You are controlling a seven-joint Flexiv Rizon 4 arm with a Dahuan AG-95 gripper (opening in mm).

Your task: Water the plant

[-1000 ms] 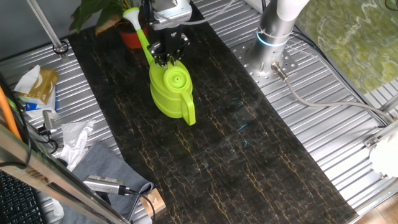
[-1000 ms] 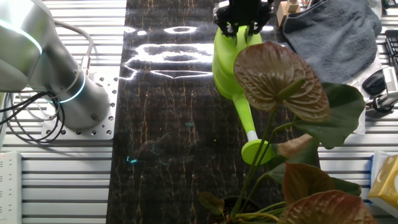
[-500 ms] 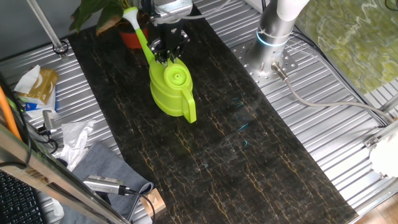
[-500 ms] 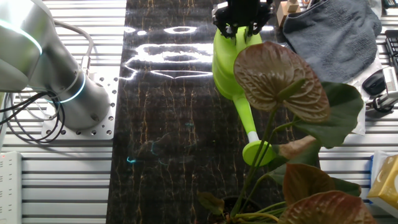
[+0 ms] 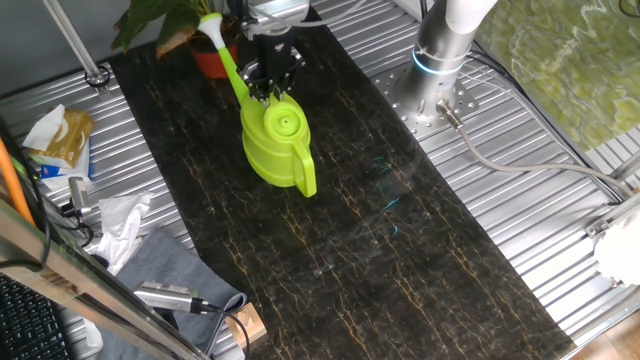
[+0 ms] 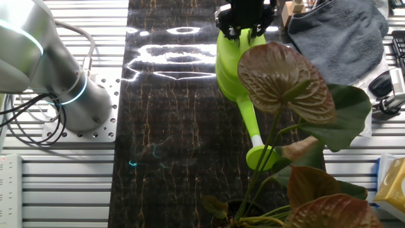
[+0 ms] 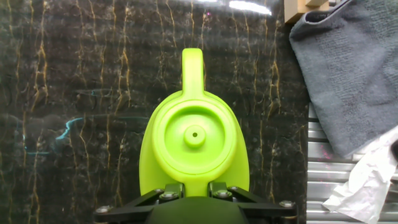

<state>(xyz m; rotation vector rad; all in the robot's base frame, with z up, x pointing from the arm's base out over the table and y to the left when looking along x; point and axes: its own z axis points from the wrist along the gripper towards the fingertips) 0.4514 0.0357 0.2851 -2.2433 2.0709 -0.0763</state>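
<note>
I see the dark mat (image 5: pixel 400 260) bare and passable across its near half and right side. The watering can (image 5: pixel 275 145) blocks the far centre; its spout (image 5: pixel 225 60) slants toward the plant (image 6: pixel 297 126), whose leaves overhang the far-left corner. The grey cloth (image 5: pixel 165 270) and crumpled paper (image 5: pixel 120 225) crowd the left edge. The gap between spout and pot looks tight, though I cannot judge it.

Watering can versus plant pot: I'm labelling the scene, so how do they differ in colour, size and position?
The watering can is lime green; the plant pot is red-orange. The can looks larger than the pot. The can sits mid-mat under the gripper; the pot sits at the mat's far end beneath leaves. Both rest on the dark marbled mat.
</note>
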